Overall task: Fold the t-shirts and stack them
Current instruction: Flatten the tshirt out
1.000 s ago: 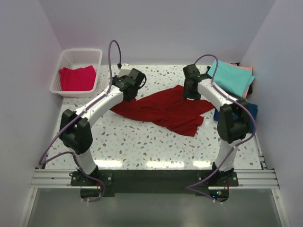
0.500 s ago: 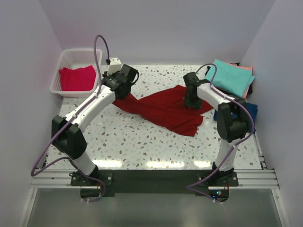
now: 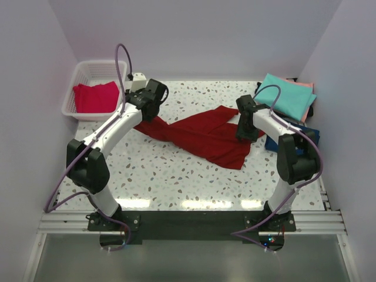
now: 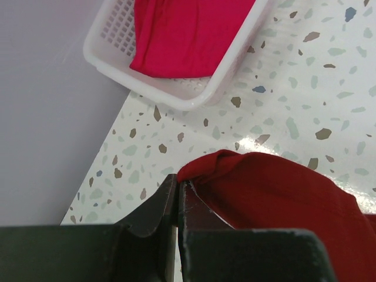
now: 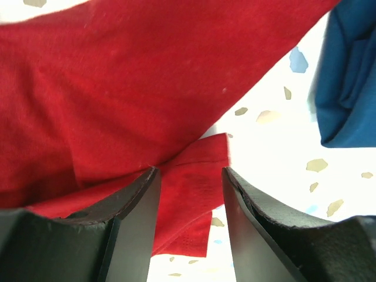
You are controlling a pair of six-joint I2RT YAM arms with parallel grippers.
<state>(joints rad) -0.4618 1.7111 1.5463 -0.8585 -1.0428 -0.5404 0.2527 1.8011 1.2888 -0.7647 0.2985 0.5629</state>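
Note:
A large dark red t-shirt (image 3: 202,135) lies crumpled across the middle of the table. My left gripper (image 3: 143,117) is shut on its far left corner (image 4: 202,167), pinched between the fingertips. My right gripper (image 3: 244,134) hangs open over the shirt's right edge, and a fold of red cloth (image 5: 188,188) shows between its fingers. A pinkish-red t-shirt (image 3: 96,97) lies in the white basket (image 3: 82,73). At the back right a folded teal t-shirt (image 3: 288,97) rests on a salmon pink one (image 3: 306,86). A navy t-shirt (image 3: 294,140) lies just in front of them.
The white lattice basket (image 4: 176,97) stands at the table's back left corner against the wall, close ahead of my left fingers. White walls close in the table on three sides. The navy cloth (image 5: 349,88) lies just right of my right gripper.
My left gripper has drawn the red shirt's left corner towards the back left, stretching the cloth. My right gripper has shifted right and nearer, to the shirt's right edge.

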